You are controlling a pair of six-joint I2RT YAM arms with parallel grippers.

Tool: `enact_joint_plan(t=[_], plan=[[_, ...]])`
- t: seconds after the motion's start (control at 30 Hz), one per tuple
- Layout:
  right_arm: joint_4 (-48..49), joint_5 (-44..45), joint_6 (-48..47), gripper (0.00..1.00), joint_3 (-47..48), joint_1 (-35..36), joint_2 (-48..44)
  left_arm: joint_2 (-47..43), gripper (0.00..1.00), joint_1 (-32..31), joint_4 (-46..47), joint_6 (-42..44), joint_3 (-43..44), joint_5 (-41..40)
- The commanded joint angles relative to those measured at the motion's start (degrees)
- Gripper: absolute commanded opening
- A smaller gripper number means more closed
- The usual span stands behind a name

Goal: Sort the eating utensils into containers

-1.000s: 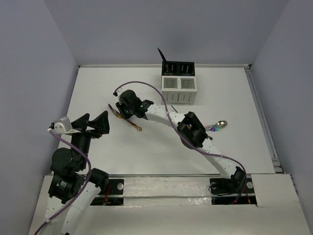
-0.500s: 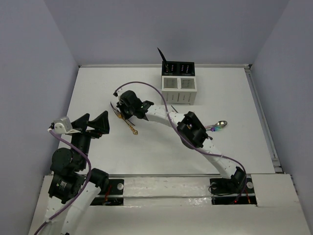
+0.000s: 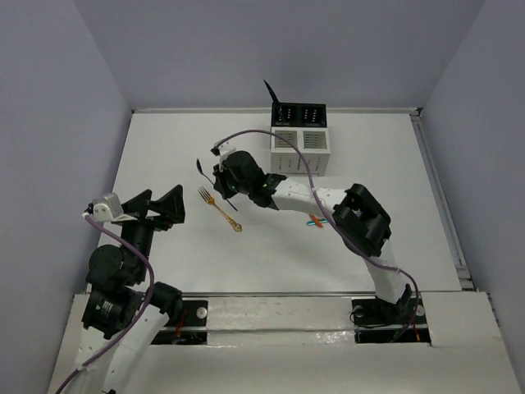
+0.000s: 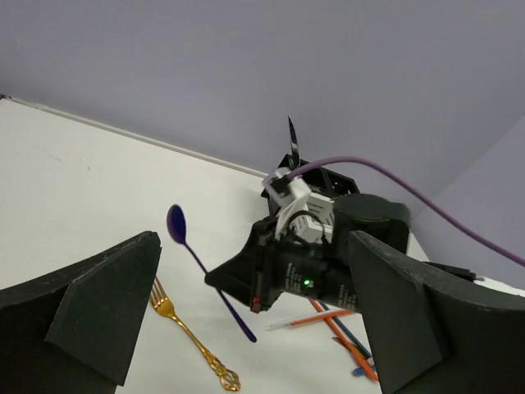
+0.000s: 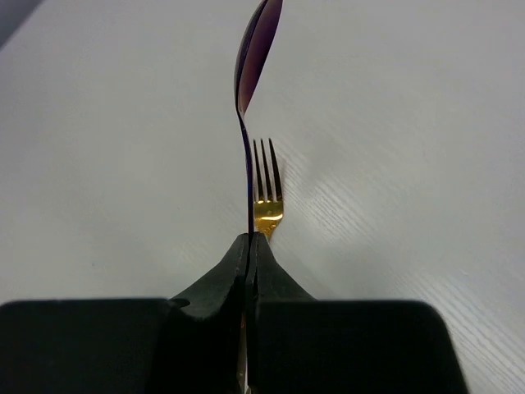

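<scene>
Nearest you, at about 8 o'clock on the table (image 3: 394, 164), your left gripper (image 3: 161, 207) hangs with its jaws spread wide and nothing between them. Just past it toward the middle, a gold fork (image 3: 220, 211) lies flat, with its tines pointing to 11 o'clock and its handle running toward 5. Just beyond the fork's tine end, your right gripper (image 3: 223, 182) has its jaws pinched tight on the handle of a dark blue spoon (image 3: 199, 167). The spoon's bowl is raised and points to 11 o'clock, and the tail of its handle pokes out the other side toward 5. From your right wrist camera the spoon stands on edge, straight out from the fingertips, with the fork's tines showing just behind it on the table. Off at 3 o'clock from the fork, orange-red utensils (image 3: 315, 220) lie on the table, partly hidden under your right arm. Farthest out, at 12 o'clock, sit the containers (image 3: 300, 146), white bins in front and black bins behind. A black utensil (image 3: 269, 90) stands up out of the left-hand black bin, leaning toward 11 o'clock.
</scene>
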Motion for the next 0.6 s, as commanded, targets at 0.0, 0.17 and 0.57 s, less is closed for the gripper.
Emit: enact_joint_plan(t=[0.0, 0.17, 0.57], plan=[[13.72, 0.79, 2.77, 0.00, -4.65, 0.36, -6.03, 1.11, 0.99, 0.26, 3.00, -0.56, -0.49, 0.88], [21.71, 3.42, 4.28, 0.00, -11.24, 0.36, -11.46, 1.28, 0.99, 0.26, 2.74, -0.56, -0.40, 0.79], [27.17, 14.95, -5.48, 0.00, -16.62, -7.89, -23.61, 1.46, 0.99, 0.26, 3.17, -0.30, -0.75, 1.84]])
